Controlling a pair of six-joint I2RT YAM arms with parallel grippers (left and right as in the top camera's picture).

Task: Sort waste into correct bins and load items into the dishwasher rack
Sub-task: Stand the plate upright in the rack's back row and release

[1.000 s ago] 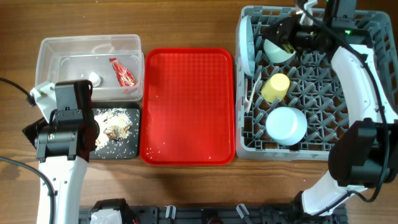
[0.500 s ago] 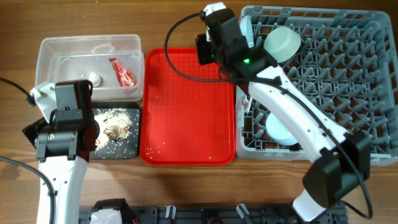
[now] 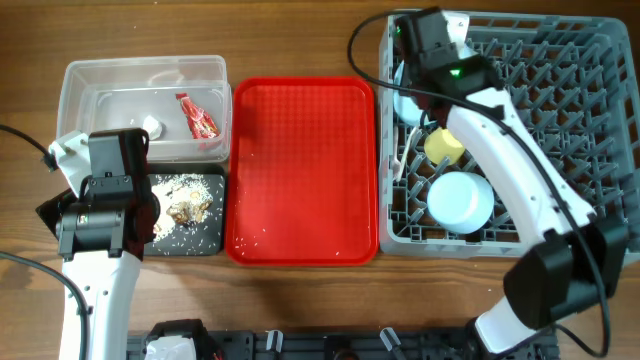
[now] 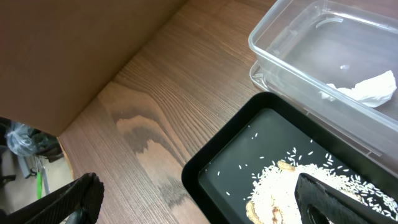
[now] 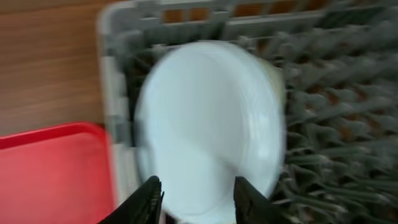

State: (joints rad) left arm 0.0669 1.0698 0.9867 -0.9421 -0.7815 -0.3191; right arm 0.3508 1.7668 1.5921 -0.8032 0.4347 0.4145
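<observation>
- The red-and-white wrapper point(image 3: 197, 115) lies in the clear tub point(image 3: 75, 90), at the upper left of the overhead view.
- The white tissue point(image 3: 152, 126) is in the same tub, near the middle of its lower half and a little apart from the wrapper.
- The black tray point(image 3: 205, 246) sits just below the tub, touching it. It holds the brown food scraps point(image 3: 185, 208) and white crumbs spread around them.
- The big grey rack point(image 3: 560, 90) fills the right side.
- The yellow cup point(image 3: 443, 143) lies in the rack's left half, and a light blue round dish point(image 3: 460, 200) sits just below it.
- A thin white piece of cutlery point(image 3: 402, 160) rests by the rack's left wall.
- A pale round dish point(image 5: 205, 124) stands in the rack's upper left corner. The wrist picture is too blurry to tell if it is the plate or the bowl.
- The flat red tray point(image 3: 300, 170) lies in the middle, between the bins and the rack.
- The right arm point(image 3: 520, 180) reaches from the lower right up across the rack to that corner.
- The right gripper point(image 5: 199, 193) points at the pale round dish. Its fingers are apart, and nothing shows pinched between them.
- The left arm point(image 3: 100, 230) comes up from the lower left and hangs over the left edge of the black tray.
- The left gripper point(image 4: 199, 186) has its fingers spread wide and holds nothing. The black tray and the wood table point(image 4: 155, 106) are under it.
</observation>
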